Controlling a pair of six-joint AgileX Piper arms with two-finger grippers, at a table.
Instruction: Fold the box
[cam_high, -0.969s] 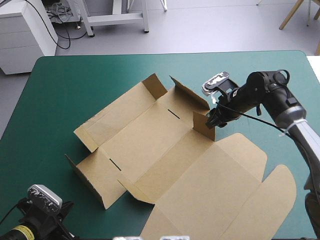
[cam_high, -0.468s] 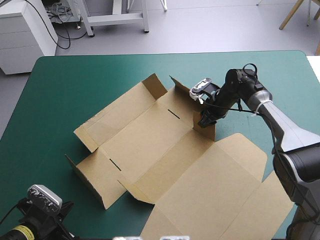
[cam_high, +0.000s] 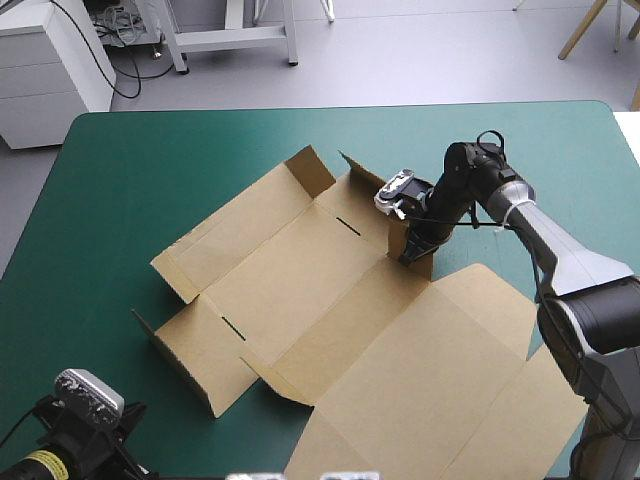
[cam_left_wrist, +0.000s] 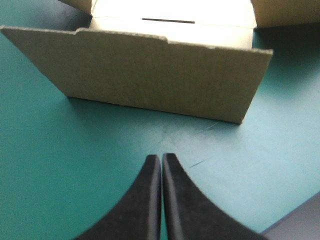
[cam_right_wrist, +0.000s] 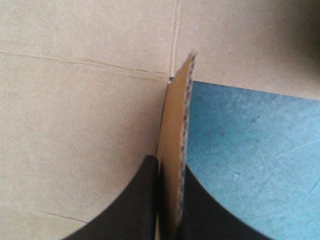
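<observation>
The brown box (cam_high: 330, 300) lies mostly flat across the middle of the teal-green table, several side flaps partly raised and the big lid panel spread toward the near right. My right gripper (cam_high: 412, 250) stands at the small upright flap on the box's right side. In the right wrist view its black fingers (cam_right_wrist: 145, 200) pinch that flap (cam_right_wrist: 176, 165) edge-on: shut on the box. My left gripper (cam_left_wrist: 161, 159) is shut and holds nothing, hovering over bare cover just short of the raised near-left flap (cam_left_wrist: 150, 80). In the high view only that arm's wrist shows, at the near left corner.
Bare teal-green cover (cam_high: 150, 170) runs along the far and left sides of the table. The table's right edge (cam_high: 625, 150) lies beyond the right arm.
The right arm has swung leftward and down onto the small upright flap on the box's right side and now pinches it. The box has shifted slightly. The left arm has not moved.
</observation>
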